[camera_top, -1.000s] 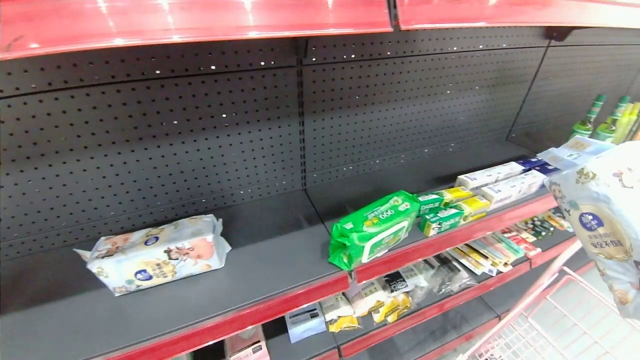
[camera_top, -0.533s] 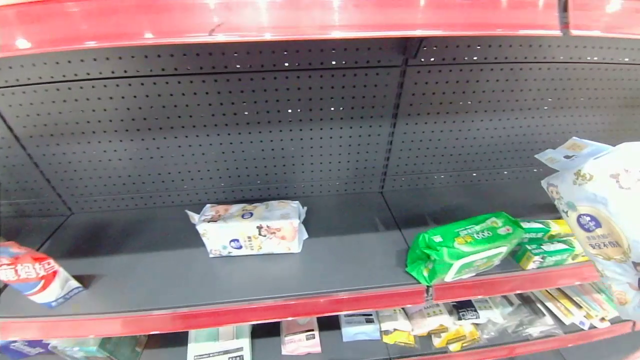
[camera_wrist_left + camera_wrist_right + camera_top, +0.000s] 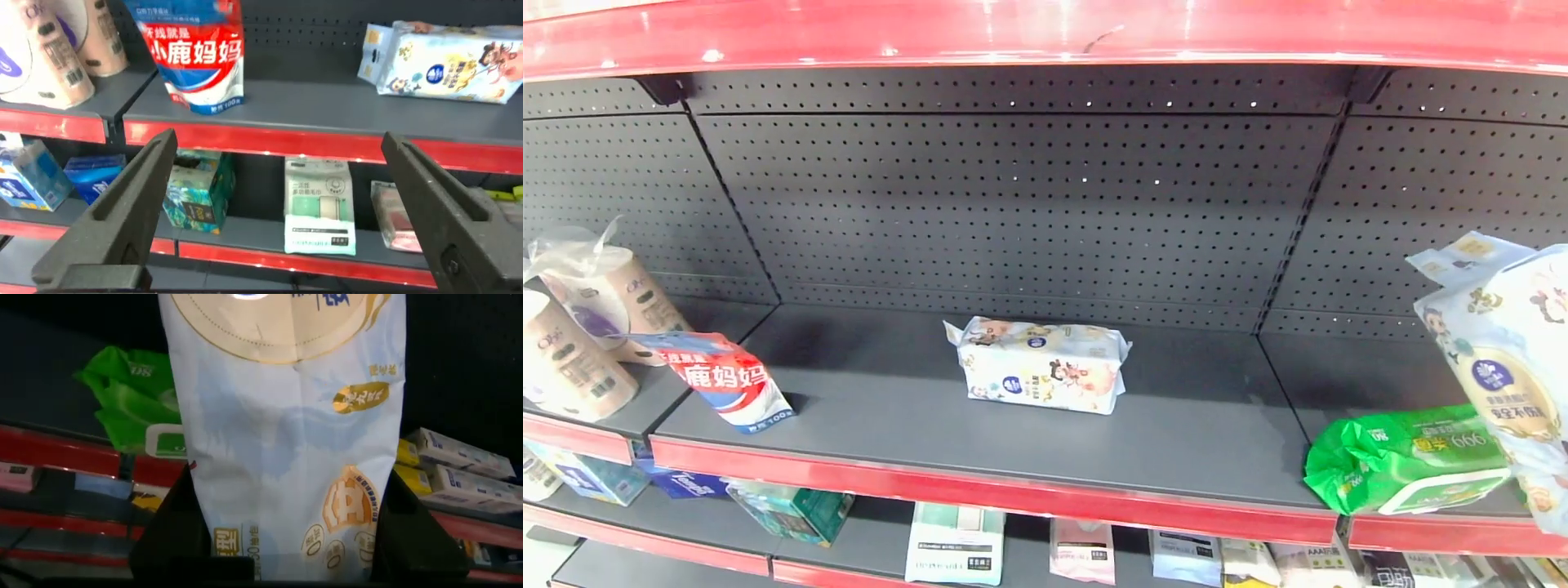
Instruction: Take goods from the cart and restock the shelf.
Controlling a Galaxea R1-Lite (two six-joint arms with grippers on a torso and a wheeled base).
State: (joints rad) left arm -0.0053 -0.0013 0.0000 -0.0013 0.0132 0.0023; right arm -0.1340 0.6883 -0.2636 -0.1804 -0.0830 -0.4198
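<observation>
The right gripper (image 3: 286, 539) is clamped on a white printed wipes pack (image 3: 1511, 367), one finger on each side. It holds the pack upright at the far right of the scene, in front of the shelf (image 3: 1013, 445) and partly overlapping a green wipes pack (image 3: 1405, 461) that lies at the shelf's near edge. The left gripper (image 3: 278, 140) has its fingers spread wide with nothing between them, facing the shelf's red front edge. A second white pack (image 3: 1041, 365) lies mid-shelf. To its left stands a red-and-blue pouch (image 3: 727, 380), with wrapped paper rolls (image 3: 572, 343) farther left.
</observation>
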